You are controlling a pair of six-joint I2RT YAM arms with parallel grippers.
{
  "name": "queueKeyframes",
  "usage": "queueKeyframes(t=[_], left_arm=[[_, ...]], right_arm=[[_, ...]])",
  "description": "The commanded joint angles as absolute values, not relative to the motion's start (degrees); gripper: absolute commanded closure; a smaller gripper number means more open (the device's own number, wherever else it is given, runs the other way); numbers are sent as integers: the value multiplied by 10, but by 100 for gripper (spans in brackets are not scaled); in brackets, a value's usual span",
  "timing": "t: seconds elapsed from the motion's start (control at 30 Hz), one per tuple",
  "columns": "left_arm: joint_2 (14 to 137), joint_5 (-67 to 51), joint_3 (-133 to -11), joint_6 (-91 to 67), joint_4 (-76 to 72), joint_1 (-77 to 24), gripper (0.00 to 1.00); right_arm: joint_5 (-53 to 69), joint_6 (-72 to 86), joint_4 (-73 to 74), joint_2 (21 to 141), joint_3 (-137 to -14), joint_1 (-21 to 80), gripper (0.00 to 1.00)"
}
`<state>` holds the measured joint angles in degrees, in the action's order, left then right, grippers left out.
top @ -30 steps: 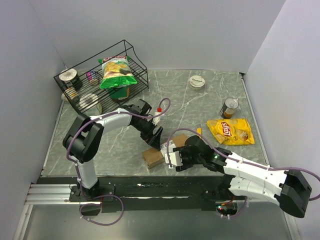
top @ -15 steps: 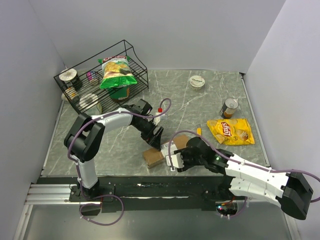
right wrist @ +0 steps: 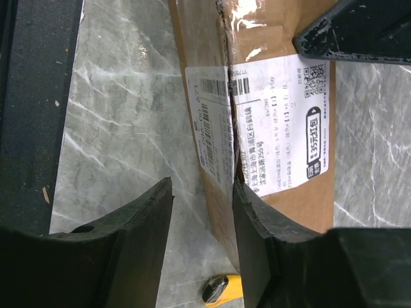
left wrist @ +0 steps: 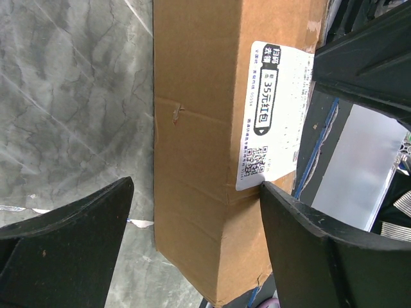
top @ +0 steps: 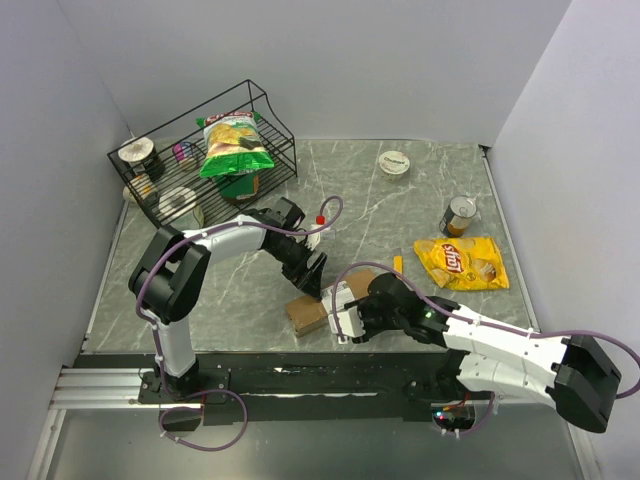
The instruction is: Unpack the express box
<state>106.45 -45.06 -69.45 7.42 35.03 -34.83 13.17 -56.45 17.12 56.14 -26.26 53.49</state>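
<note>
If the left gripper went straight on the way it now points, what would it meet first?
The express box: in the left wrist view its brown face lies straight ahead, inside the span of the open left gripper. How near it is, I cannot tell.

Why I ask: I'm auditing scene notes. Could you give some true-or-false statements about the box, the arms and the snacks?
1. The box lies on the table. True.
2. A white label is stuck on the box. True.
3. The yellow chip bag sits in the wire rack. False: it lies on the table; a green bag is in the rack.
4. The left gripper is clamped shut. False: its jaws stand wide apart, the box between them.
</note>
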Motion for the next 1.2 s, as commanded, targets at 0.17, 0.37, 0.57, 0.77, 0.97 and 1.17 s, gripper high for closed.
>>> queueKeyframes(t=[0.17,0.37,0.57,0.77,0.97,1.17], left_arm=[[1107,-342,-694,111,322,-359,19],[1129,-333,-707,113,336,-356,31],[1150,-318,-724,115,344,-352,42],[1163,-320,-736,121,353,-346,49],[1153,-323,-733,127,354,-346,52],[1158,-331,-744,129,364,-345,54]], right_arm=[[188,-593,148,629,-253,557,69],[154,-586,163,590,-234,600,95],[132,-587,196,524,-190,631,100],[127,-580,226,480,-167,643,100],[78,-527,201,466,-173,642,97],[73,-504,229,466,-210,642,85]])
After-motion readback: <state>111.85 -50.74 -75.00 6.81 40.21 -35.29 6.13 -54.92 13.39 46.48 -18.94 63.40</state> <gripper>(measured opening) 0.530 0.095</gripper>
